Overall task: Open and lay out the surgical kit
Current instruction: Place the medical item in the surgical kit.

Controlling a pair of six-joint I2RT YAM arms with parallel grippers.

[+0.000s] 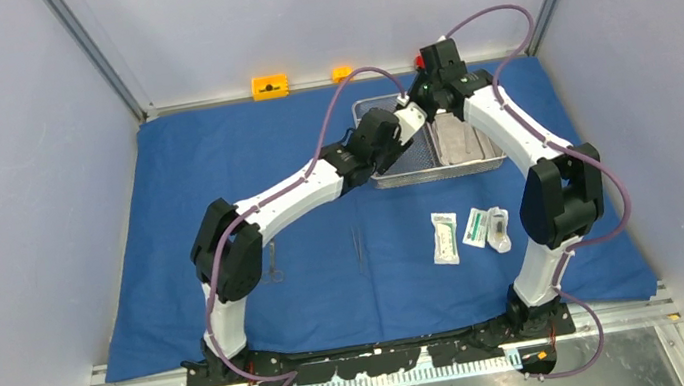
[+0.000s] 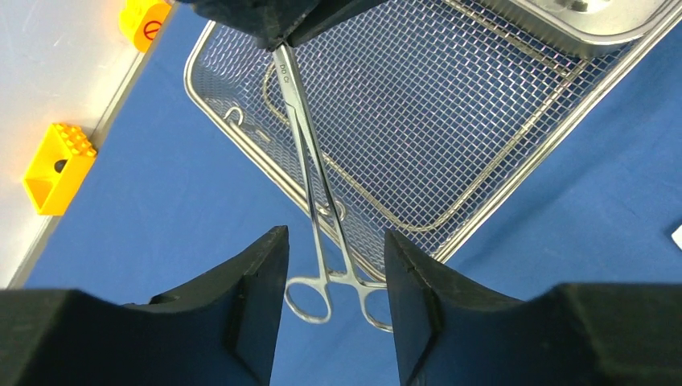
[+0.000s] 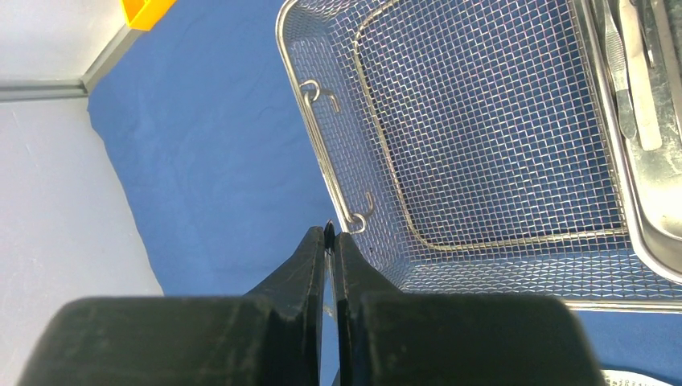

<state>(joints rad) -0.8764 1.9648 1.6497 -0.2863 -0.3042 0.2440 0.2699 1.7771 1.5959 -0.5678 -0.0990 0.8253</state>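
The blue cloth (image 1: pixel 214 171) lies spread flat with the wire-mesh basket (image 2: pixel 418 121) on it. My right gripper (image 3: pixel 330 233) is shut on the tip of a pair of steel forceps (image 2: pixel 314 161), which slant down over the basket's near corner. Their ring handles sit between the fingers of my left gripper (image 2: pixel 334 273), which is open. The steel tray (image 3: pixel 651 185) rests in the basket's right half with slim instruments (image 3: pixel 635 80) in it. Scissors (image 1: pixel 273 261), tweezers (image 1: pixel 358 249) and three white packets (image 1: pixel 444 237) lie on the cloth.
Two orange blocks (image 1: pixel 269 85) (image 1: pixel 341 73) and a small red block (image 1: pixel 419 61) sit on the grey ledge behind the cloth. Grey walls close in on both sides. Both arms meet above the basket's (image 1: pixel 436 175) left end.
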